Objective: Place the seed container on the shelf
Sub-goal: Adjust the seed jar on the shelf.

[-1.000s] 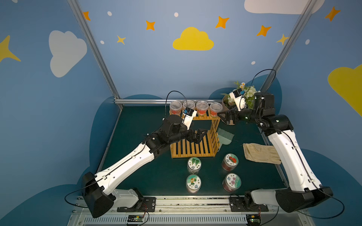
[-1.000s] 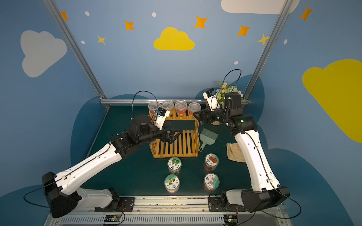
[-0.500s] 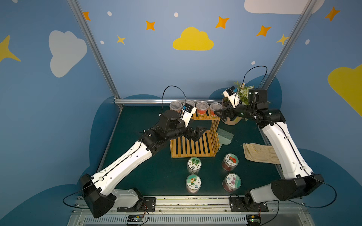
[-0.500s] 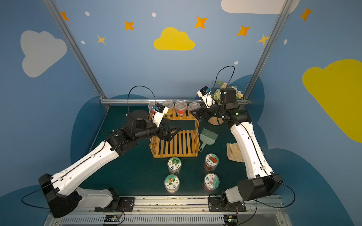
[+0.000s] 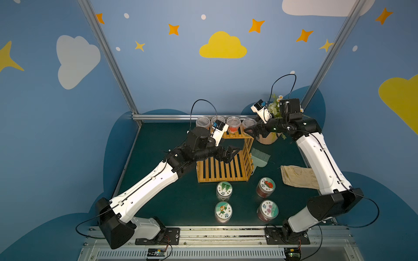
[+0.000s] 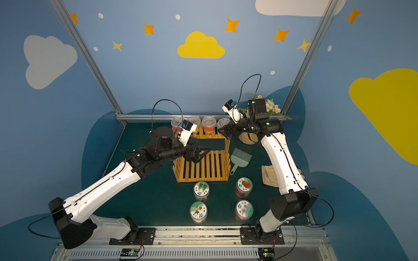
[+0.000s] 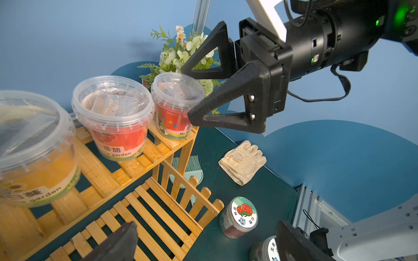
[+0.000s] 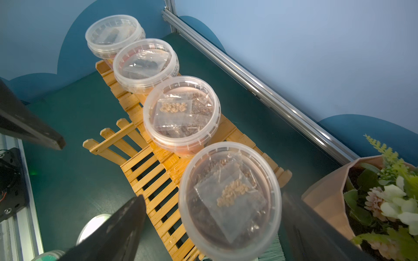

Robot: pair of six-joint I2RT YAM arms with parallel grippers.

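Right gripper (image 5: 250, 133) edged closer to seed container (image 8: 228, 198) on shelf (image 5: 222, 171) top tier — jaws spread astride it. Left gripper (image 5: 230, 154) above lower tier — jaws spread, empty.

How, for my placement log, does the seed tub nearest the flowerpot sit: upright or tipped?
Upright: the seed tub stands lid-up, base flat on the shelf's top tier.

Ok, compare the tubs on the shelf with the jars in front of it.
The tubs stand in a row on the shelf's top tier; the jars stand on the table in a square. The tubs have clear lids showing seed packets; the jars have printed picture lids. All are round, upright and lidded.
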